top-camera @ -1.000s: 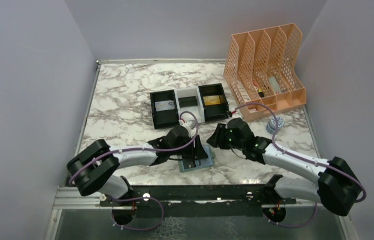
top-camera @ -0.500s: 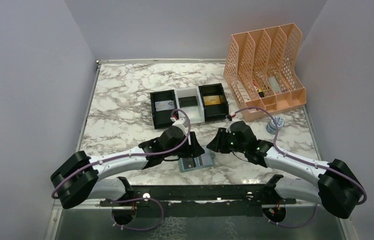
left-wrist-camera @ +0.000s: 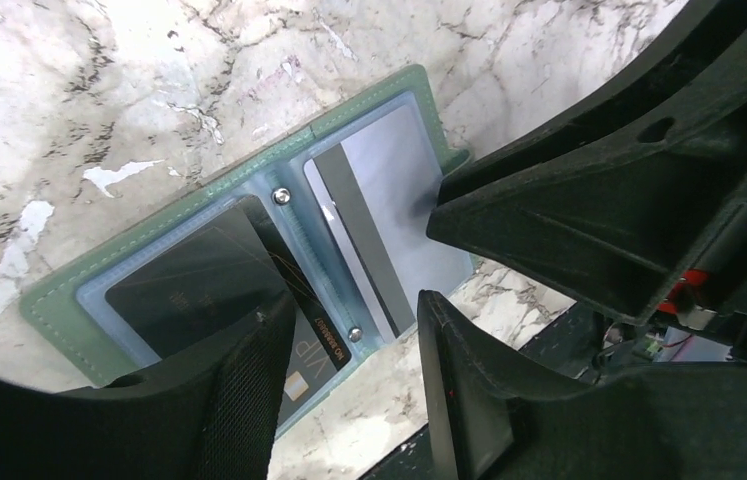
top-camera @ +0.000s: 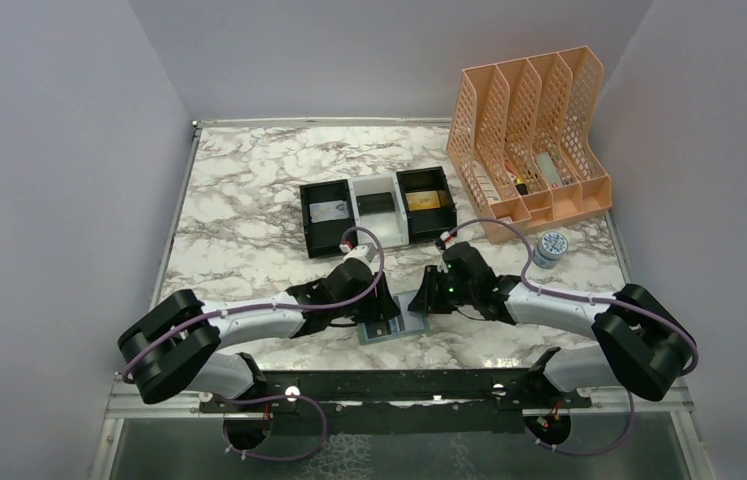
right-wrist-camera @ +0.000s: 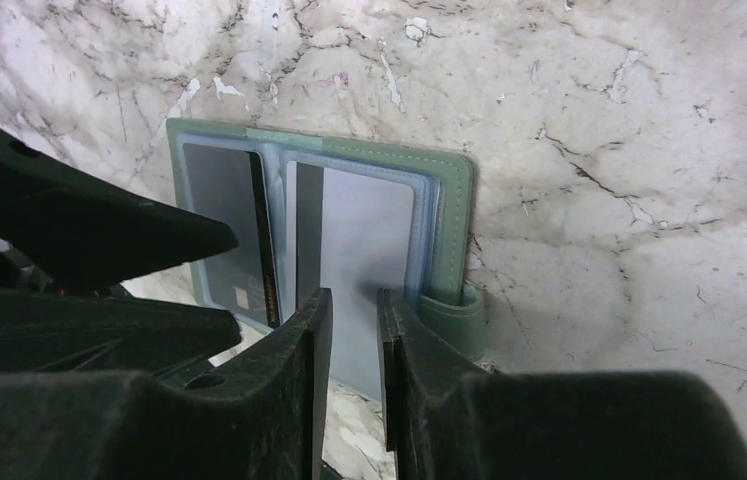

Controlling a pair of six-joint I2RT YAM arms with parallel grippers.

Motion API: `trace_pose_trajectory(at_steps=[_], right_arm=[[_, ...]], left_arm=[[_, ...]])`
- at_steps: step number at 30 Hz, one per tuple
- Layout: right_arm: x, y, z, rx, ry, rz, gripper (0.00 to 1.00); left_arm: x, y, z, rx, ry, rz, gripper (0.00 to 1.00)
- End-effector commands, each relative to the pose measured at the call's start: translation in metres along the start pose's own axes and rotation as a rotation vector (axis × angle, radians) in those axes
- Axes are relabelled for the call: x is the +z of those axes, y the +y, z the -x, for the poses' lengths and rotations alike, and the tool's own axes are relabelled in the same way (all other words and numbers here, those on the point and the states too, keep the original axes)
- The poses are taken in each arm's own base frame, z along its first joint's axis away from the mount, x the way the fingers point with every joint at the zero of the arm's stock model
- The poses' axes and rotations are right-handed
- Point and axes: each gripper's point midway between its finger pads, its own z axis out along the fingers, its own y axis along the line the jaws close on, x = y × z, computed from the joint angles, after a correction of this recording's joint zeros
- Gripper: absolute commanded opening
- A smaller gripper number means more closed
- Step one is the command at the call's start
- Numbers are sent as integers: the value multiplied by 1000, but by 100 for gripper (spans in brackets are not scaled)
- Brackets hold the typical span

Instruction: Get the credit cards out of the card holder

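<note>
Sage-green leather-look bifold card holder [right-wrist-camera: 452, 215] lies opened flat on the white-and-grey marbled table [top-camera: 249, 200], close to its near edge and in front of a black-and-white three-compartment tray [top-camera: 377, 232]. Its pale blue-grey pocketed inside faces up.

The left gripper [left-wrist-camera: 349, 318] hangs low over the holder with its black fingers well apart and nothing clamped between them. One finger lies over the corner of the flat black plastic card [left-wrist-camera: 194, 285] in the left pocket, and the other stands just off the holder's near edge. The fold with its two small metal studs shows in the gap.

The right gripper [right-wrist-camera: 354, 297] has its fingers drawn in to a narrow slit, not fully closed. Their tips sit on the face of the flat pale grey plastic card [right-wrist-camera: 364, 235] in the right pocket, and the card's surface shows through the slit. A dark stripe runs along that card's inner edge. The holder's small closing tab juts out beside the right finger.

On the black card, "VIP" is legible near the corner. A line beside it begins "NO", and its digits are too small to read surely.
</note>
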Motion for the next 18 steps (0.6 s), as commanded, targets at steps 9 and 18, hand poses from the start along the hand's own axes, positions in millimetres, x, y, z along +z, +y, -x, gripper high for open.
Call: trace_pose_trajectory(at_steps=[9, 18], right_arm=[[6, -37, -16, 22, 22, -133, 22], [7, -37, -17, 21, 22, -129, 22]], left_arm=[[23, -17, -15, -56, 83, -96, 39], [24, -15, -19, -130, 80, -108, 25]])
